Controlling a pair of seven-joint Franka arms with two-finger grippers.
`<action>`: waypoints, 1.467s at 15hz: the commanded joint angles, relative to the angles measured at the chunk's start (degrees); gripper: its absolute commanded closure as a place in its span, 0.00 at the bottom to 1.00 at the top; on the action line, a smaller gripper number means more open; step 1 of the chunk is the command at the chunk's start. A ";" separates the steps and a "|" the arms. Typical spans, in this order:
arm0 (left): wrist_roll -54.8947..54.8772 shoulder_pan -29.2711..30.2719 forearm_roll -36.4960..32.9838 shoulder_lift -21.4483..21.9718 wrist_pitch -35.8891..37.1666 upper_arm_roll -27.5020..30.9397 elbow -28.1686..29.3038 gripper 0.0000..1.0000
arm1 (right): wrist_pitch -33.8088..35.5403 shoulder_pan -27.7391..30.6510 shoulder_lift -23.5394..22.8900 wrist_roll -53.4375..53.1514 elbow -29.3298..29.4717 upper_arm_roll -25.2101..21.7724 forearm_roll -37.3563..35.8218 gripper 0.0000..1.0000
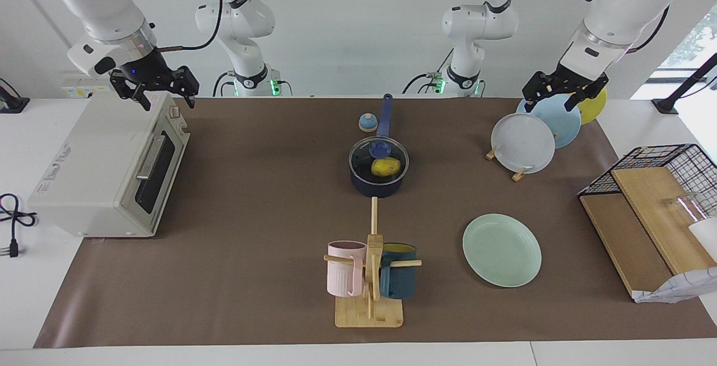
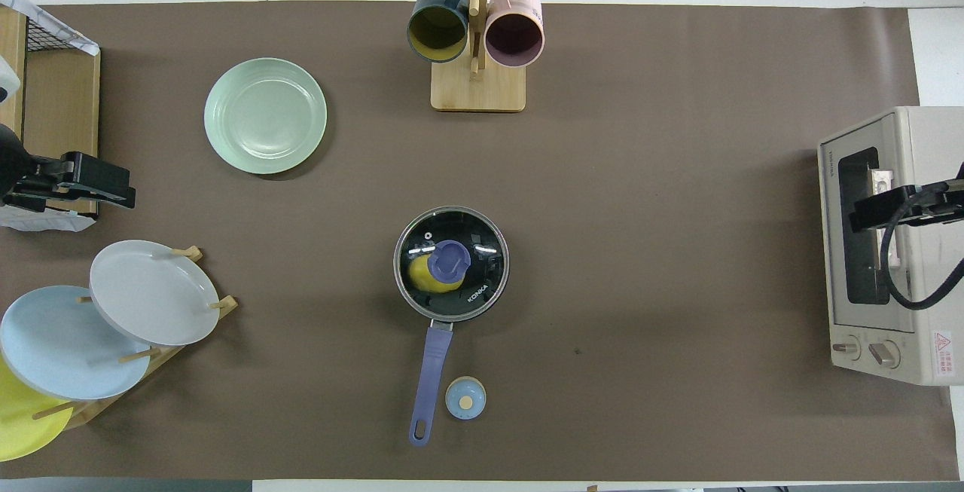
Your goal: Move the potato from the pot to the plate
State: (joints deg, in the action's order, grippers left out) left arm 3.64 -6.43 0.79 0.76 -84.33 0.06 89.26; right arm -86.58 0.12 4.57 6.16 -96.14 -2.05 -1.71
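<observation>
Potato (image 1: 386, 167) in lidded pot (image 1: 378, 185), half hidden under lid knob (image 2: 449, 261). Left claw (image 1: 564, 92) over plate rack, right claw (image 1: 157, 89) over toaster oven (image 1: 106, 167); both spread wide.

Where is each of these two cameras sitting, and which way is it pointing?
Facing view: high across the table, looking back at the robots; both arms show only in part, the right gripper over the toaster oven, the left gripper over the plate rack.
Overhead view: high above the robots' end, looking steeply down; only the left gripper and right gripper show.
Shared: the lidded pot holding the potato, the green plate, the mug stand, turned half around.
</observation>
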 commanded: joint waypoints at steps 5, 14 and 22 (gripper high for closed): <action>0.84 -0.33 -0.35 1.17 -0.40 0.21 1.10 0.00 | -1.48 0.85 0.17 -3.43 -0.02 0.21 0.91 0.00; 0.75 0.19 -0.35 1.26 0.04 0.21 1.27 0.00 | 0.18 0.85 -1.32 -7.20 3.05 7.40 3.20 0.00; 0.84 -1.99 -0.44 3.02 0.22 -0.76 3.29 0.00 | 0.01 -4.42 -5.09 -18.55 7.09 12.68 5.66 0.00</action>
State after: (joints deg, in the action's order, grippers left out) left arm 3.68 -6.68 0.79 1.95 -84.29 -0.64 90.95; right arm -86.84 -4.54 1.43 -11.30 -91.71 10.38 2.27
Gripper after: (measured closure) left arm 0.000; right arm 0.000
